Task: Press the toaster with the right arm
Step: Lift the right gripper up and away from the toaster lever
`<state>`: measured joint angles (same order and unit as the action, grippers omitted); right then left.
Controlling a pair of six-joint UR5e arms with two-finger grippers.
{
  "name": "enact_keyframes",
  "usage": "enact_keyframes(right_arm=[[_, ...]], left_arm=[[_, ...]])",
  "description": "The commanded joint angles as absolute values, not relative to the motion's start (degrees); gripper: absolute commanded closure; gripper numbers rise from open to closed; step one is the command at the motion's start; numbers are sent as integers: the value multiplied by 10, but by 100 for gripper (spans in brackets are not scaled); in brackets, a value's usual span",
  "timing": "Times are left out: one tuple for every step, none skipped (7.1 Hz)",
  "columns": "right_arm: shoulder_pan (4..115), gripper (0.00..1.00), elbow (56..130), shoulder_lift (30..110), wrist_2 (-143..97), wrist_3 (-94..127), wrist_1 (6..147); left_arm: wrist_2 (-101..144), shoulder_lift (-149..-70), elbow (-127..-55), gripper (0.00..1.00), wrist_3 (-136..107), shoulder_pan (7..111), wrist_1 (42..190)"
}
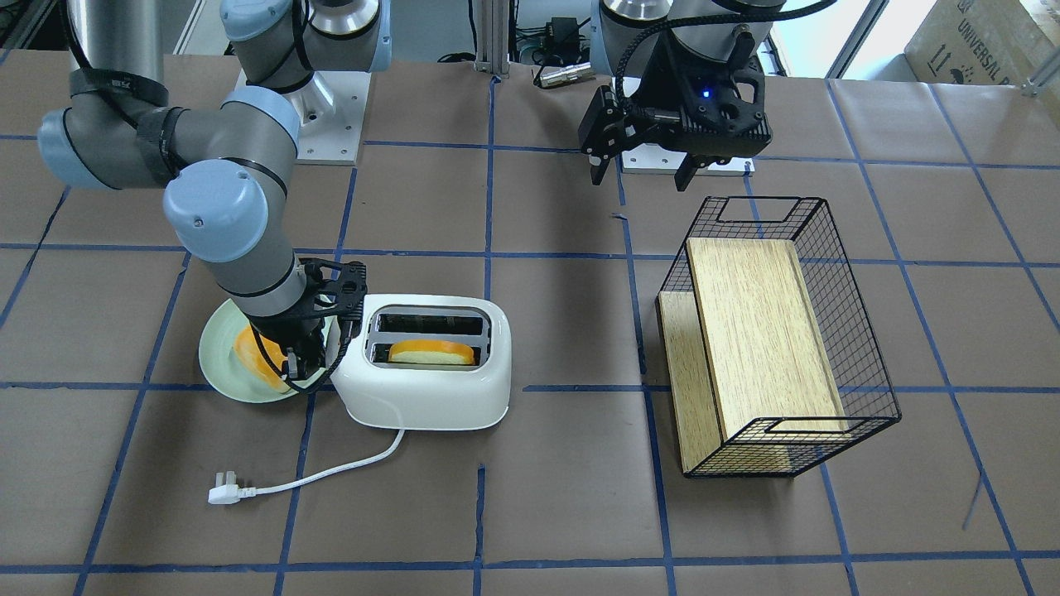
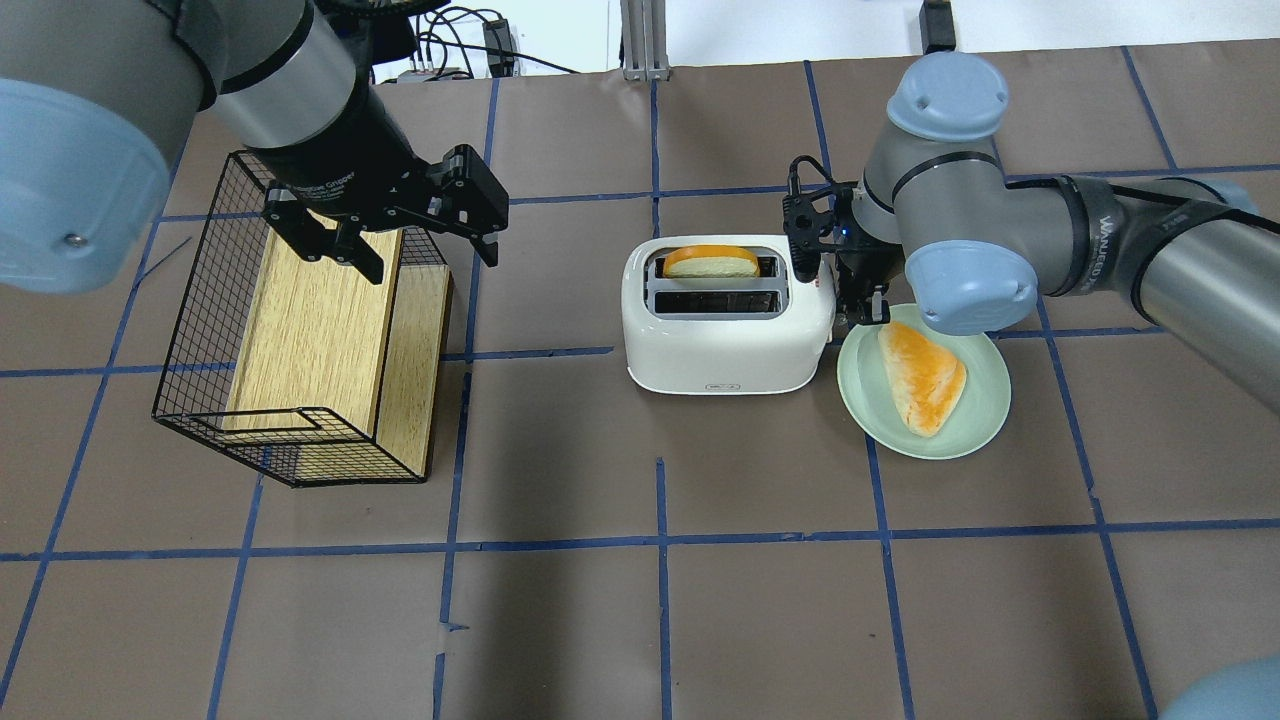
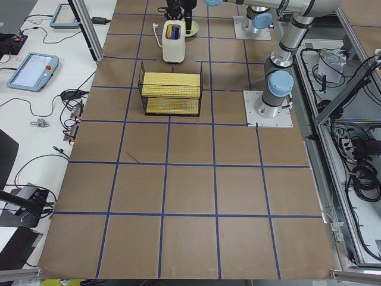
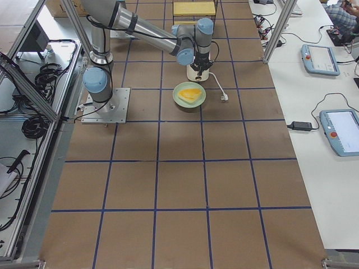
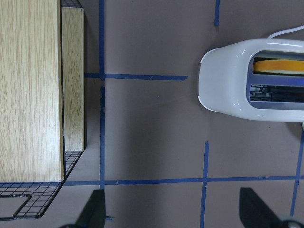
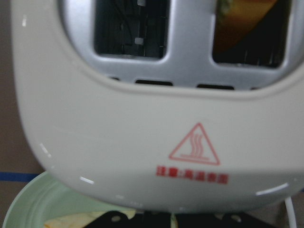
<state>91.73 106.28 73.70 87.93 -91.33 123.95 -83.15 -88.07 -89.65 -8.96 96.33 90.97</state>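
The white toaster point(image 1: 431, 397) stands mid-table with an orange-crusted bread slice point(image 1: 432, 353) in one slot; the other slot is empty. It also shows in the overhead view point(image 2: 725, 345). My right gripper point(image 1: 298, 374) points down at the toaster's end, between the toaster and a green plate point(image 1: 217, 364), with its fingers together. In the right wrist view the toaster's end with the red warning triangle point(image 6: 194, 149) fills the frame just ahead of the fingertips point(image 6: 142, 219). My left gripper point(image 2: 433, 263) hangs open and empty over bare table.
The plate point(image 2: 870, 400) holds a second bread slice point(image 2: 925, 380). The toaster's white cord and plug point(image 1: 224, 494) lie on the table in front. The black wire basket holds a wooden box point(image 1: 758, 331), on the robot's left side.
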Motion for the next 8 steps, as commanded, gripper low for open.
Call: enact_keyframes(right_arm=[[918,84,1067,737,877,-913,1244],[918,84,1065,738,879,-912,1244],[918,84,1064,743,883,-909,1243],[914,84,1050,750,884,-891,1237],[916,84,1043,764,880,-883,1230],[918,84,1043,780,879,-845,1219],[918,84,1043,801,879,-788,1191],[919,84,1044,825,886,-752,1180]], left_arm=[[-831,-881,-896,0,-90,963,910],[-831,-881,-896,0,-90,963,910],[-831,-881,-896,0,-90,963,910],[-831,-881,-896,0,-90,963,910],[-831,-881,-896,0,-90,963,910],[-831,-881,-896,0,-90,963,910],[-831,-881,-896,0,-90,963,910],[-831,-881,-896,0,-90,963,910]])
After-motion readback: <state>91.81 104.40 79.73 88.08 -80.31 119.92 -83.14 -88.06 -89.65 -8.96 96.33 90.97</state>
